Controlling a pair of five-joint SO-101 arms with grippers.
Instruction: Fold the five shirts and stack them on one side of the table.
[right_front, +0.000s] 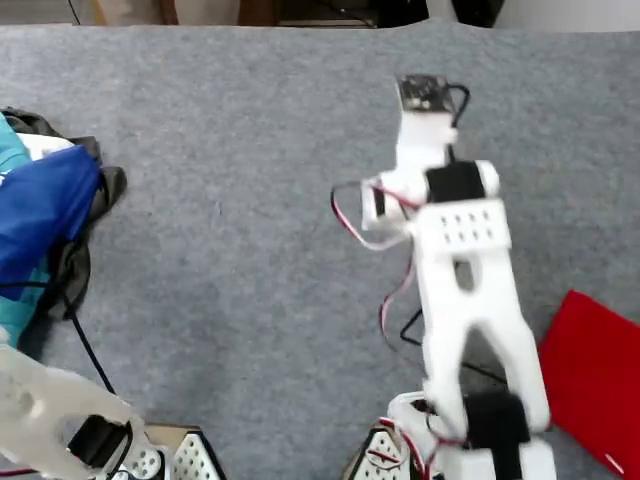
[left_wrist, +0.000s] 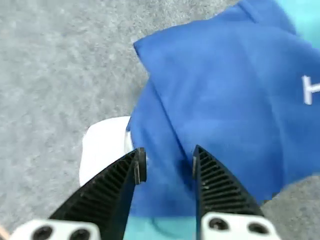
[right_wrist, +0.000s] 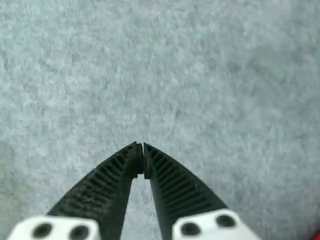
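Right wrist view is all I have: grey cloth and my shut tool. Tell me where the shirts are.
Observer: A red shirt lies at the right edge of the table.
Operator: Give me the others.
Observer: A pile sits at the left edge, with a blue shirt on top.
Operator: Report the other arm's tool.
Observer: The left tool is open. Its jaws are over the blue shirt, and a white shirt shows beside it.
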